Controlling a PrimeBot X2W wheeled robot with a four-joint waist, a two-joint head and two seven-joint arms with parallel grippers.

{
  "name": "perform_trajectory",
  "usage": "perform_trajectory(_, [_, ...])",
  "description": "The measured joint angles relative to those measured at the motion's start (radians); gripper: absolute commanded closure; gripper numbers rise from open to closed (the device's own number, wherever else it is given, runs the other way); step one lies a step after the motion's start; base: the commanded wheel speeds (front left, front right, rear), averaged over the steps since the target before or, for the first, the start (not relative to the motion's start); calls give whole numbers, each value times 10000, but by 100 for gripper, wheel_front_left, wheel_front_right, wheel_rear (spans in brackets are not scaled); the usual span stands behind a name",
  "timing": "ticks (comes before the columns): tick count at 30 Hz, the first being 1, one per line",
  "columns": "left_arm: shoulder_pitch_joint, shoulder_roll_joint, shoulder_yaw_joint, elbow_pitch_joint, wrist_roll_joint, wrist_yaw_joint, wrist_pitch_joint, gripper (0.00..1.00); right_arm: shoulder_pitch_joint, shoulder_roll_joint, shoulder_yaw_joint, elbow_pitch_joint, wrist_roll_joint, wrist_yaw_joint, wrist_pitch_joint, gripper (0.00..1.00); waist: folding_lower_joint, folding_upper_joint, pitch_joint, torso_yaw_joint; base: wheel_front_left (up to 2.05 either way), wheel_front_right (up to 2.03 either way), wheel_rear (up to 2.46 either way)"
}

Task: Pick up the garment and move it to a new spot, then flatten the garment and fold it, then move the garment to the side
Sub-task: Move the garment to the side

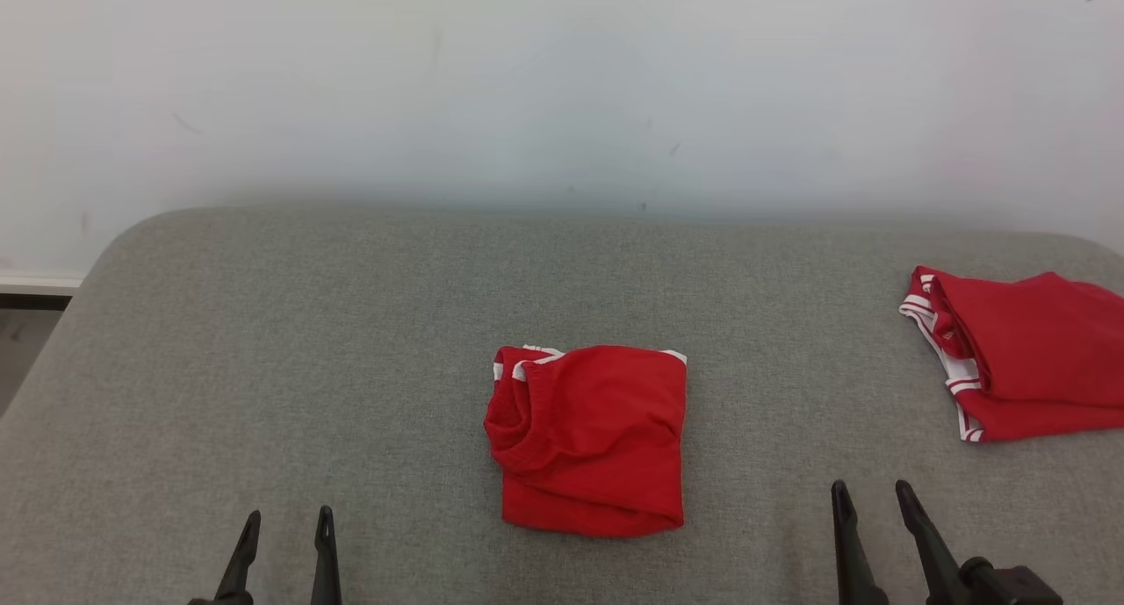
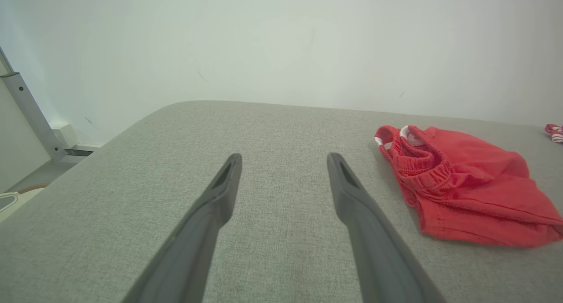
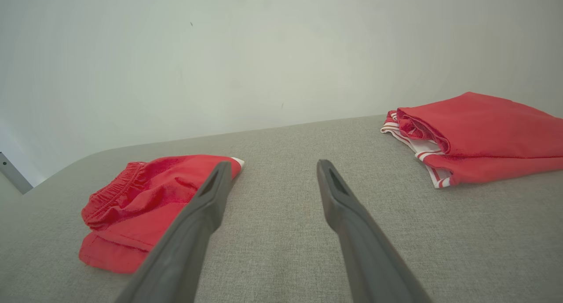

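A red garment point(image 1: 590, 438) with white trim lies folded into a small square at the middle of the grey padded surface point(image 1: 351, 342). The left wrist view has the garment point(image 2: 462, 184) to the right of my fingers; in the right wrist view the garment point(image 3: 140, 206) lies to their left. My left gripper point(image 1: 288, 522) stands open near the front edge, left of the garment and apart from it. My right gripper point(image 1: 874, 493) is open too, to the garment's right, holding nothing. Both grippers point(image 2: 283, 160) point(image 3: 270, 166) hover over bare fabric.
A second red garment point(image 1: 1027, 355) with white striped trim lies folded at the far right edge, also in the right wrist view point(image 3: 479, 136). A pale wall point(image 1: 562, 87) rises behind the surface. A metal frame leg point(image 2: 31, 114) stands off its left end.
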Motion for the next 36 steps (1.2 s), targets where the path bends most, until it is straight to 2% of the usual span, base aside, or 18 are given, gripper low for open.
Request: perform_trajectory(36, [141,0,-63,17,65,75,0,0,145,2,-69,19,-211,0,0,0,1,1,11,-357,0,0,0])
